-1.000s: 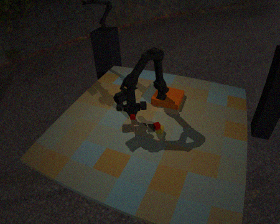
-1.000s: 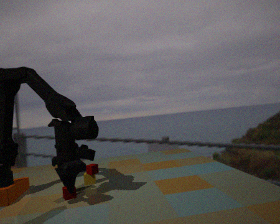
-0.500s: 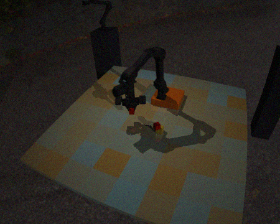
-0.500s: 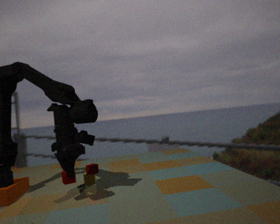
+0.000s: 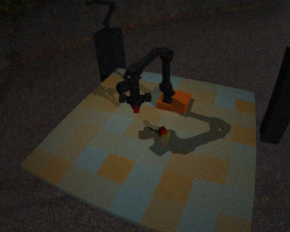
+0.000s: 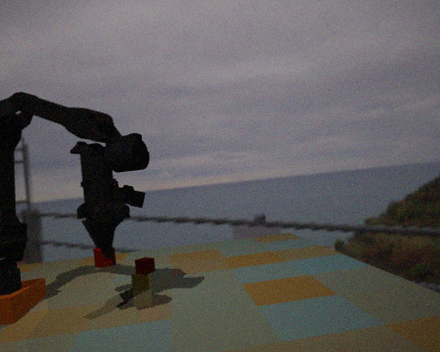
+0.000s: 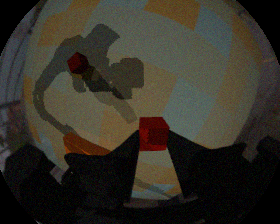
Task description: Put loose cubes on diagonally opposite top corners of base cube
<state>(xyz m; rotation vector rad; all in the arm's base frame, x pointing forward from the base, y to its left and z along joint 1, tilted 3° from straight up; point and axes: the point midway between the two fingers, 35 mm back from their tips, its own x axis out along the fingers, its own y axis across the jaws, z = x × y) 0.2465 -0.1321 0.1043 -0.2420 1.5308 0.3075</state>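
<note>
The yellow base cube (image 5: 166, 135) (image 6: 142, 284) stands on the table in the arm's shadow. One red cube (image 5: 162, 130) (image 6: 145, 265) (image 7: 77, 62) rests on top of it, offset to the left in the top view and slightly to the right in the exterior view. My gripper (image 5: 136, 106) (image 6: 106, 252) (image 7: 152, 132) is shut on the other red cube (image 5: 136, 109) (image 6: 101, 258) (image 7: 153, 125). It holds this cube in the air above the table, to the side of the base cube. The exact corner under the resting cube is too small and dark to tell.
The orange block (image 5: 174, 99) (image 6: 16, 303) (image 7: 83, 145) under the arm's foot stands behind the base cube in the top view. The patchwork table (image 5: 125, 193) (image 6: 210, 313) carries the arm's dark shadow. Dark pillars (image 5: 110, 51) (image 5: 277, 103) stand beyond the table edges.
</note>
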